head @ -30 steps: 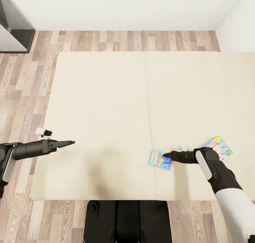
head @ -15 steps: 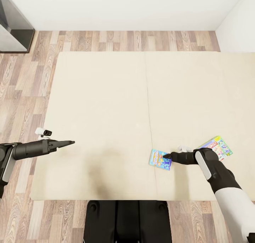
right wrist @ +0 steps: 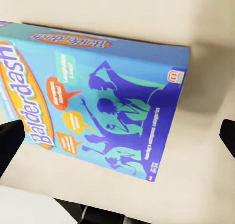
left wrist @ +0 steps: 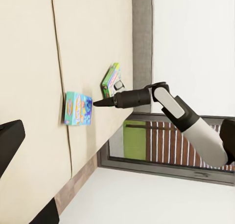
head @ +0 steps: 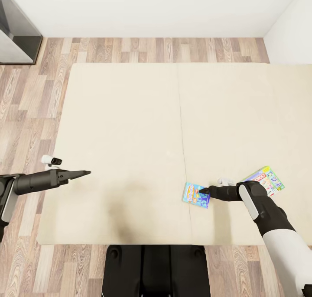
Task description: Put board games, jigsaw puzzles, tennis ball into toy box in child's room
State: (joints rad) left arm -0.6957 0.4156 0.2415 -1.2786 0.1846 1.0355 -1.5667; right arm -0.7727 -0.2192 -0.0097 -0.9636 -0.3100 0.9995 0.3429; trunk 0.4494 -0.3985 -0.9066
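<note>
Right gripper (head: 203,189), jaws wide, unmoved over blue board game (head: 196,195) on bed (head: 130,128); left gripper (head: 88,172), state unclear, slightly shifted

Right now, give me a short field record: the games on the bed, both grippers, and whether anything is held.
blue board game: flat on the bed, near the seam
white-and-green board game: flat on the bed, farther right
right gripper: open, over the blue game's edge, nothing held
left gripper: over bare mattress, state unclear, nothing held
</note>
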